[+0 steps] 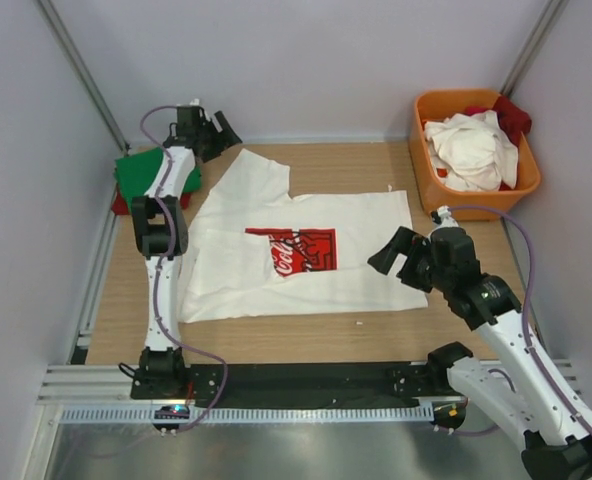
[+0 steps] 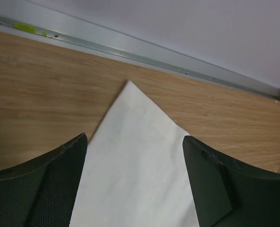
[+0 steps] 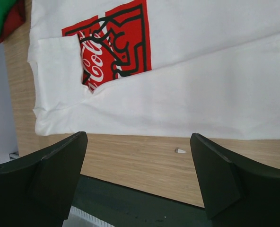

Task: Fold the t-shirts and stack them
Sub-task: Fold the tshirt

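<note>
1. The left fingers (image 1: 219, 129) stand wide apart at the far left of the counter (image 1: 276, 338). They hold nothing. In the left wrist view they sit over the pointed corner of a white sleeve.
2. Just beside that arm, at the counter's left edge, lie two folded garments: one green t-shirt (image 1: 139, 172) on top of one red t-shirt (image 1: 120, 205).
3. One white t-shirt (image 1: 361, 215) lies spread flat in the middle of the counter. Its single red Coca-Cola print (image 1: 304, 250) faces up, and one side is folded in over the edge of the print.
4. One small white scrap (image 1: 359, 322) lies on the bare wood near the shirt's near edge.
5. The right fingers (image 1: 385, 255) are also spread wide and empty, at the shirt's near right corner. In the right wrist view, wood shows between them.
6. One orange tub (image 1: 424, 170) stands at the far right. It holds a bundle of white cloth (image 1: 476, 150) and some red cloth (image 1: 512, 116). How many pieces are in it cannot be told.
</note>
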